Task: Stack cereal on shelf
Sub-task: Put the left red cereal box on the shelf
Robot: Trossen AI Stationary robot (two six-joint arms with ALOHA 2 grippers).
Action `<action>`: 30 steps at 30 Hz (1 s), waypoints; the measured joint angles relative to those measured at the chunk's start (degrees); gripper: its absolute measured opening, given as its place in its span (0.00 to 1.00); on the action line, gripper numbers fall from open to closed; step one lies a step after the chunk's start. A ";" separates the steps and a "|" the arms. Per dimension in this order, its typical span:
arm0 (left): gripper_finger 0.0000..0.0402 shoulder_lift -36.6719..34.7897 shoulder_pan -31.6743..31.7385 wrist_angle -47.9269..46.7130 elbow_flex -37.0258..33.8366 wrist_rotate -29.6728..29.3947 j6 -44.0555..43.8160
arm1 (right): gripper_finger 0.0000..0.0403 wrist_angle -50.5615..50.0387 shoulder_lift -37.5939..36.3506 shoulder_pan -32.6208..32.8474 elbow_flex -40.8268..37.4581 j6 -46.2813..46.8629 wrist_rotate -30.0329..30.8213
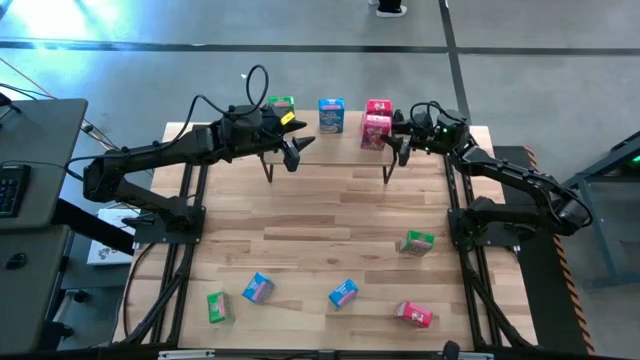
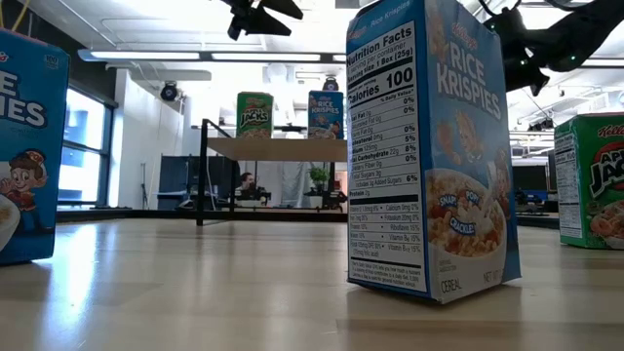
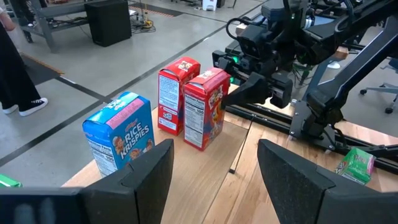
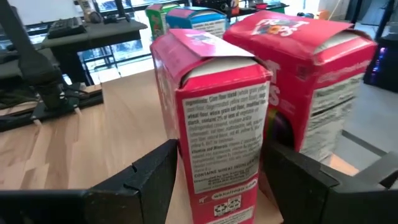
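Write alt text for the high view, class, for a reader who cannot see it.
Seen from above, four cereal boxes stand on the shelf: a green box, a blue box and two red boxes. The left pincer and right pincer hover open by the shelf. Five more boxes lie scattered on the table.

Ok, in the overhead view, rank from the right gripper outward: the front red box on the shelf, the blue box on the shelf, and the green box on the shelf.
From the right gripper:
1. Front red box, right end of the shelf, just beside the jaws.
2. Blue box, mid-shelf.
3. Green box, left end, by the left gripper.
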 joint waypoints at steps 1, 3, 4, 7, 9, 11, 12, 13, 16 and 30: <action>0.56 0.00 -0.02 0.00 -0.01 0.00 -0.02 | 0.56 -0.13 -0.14 0.00 0.00 0.02 0.27; 0.56 0.00 0.00 -0.01 -0.01 0.00 -0.02 | 0.56 -0.75 -1.00 0.00 0.00 0.02 0.48; 0.56 0.00 -0.02 -0.01 -0.01 0.00 0.00 | 0.56 -1.31 -1.67 0.00 0.00 0.01 0.48; 0.56 0.00 -0.01 0.00 -0.01 0.01 0.00 | 0.56 -4.67 -4.30 0.00 0.00 0.00 1.03; 0.56 0.00 -0.01 -0.01 -0.01 0.00 0.00 | 0.56 -6.56 -6.31 0.04 0.00 0.00 1.49; 0.56 0.00 0.00 0.01 -0.01 0.00 0.00 | 0.56 -8.55 -8.41 0.02 0.00 0.02 1.63; 0.56 0.00 0.00 -0.01 -0.01 0.00 0.00 | 0.56 -9.60 -9.49 0.04 0.00 0.24 1.68; 0.56 0.00 0.00 0.01 -0.01 0.00 0.00 | 0.56 -10.56 -10.69 0.04 0.00 0.47 1.65; 0.56 0.00 0.00 0.00 -0.01 0.00 0.00 | 0.56 -14.46 -14.85 0.48 0.00 1.68 0.81; 0.56 0.00 0.00 -0.01 -0.01 0.01 0.00 | 0.56 -50.48 -30.08 13.78 10.40 3.02 8.08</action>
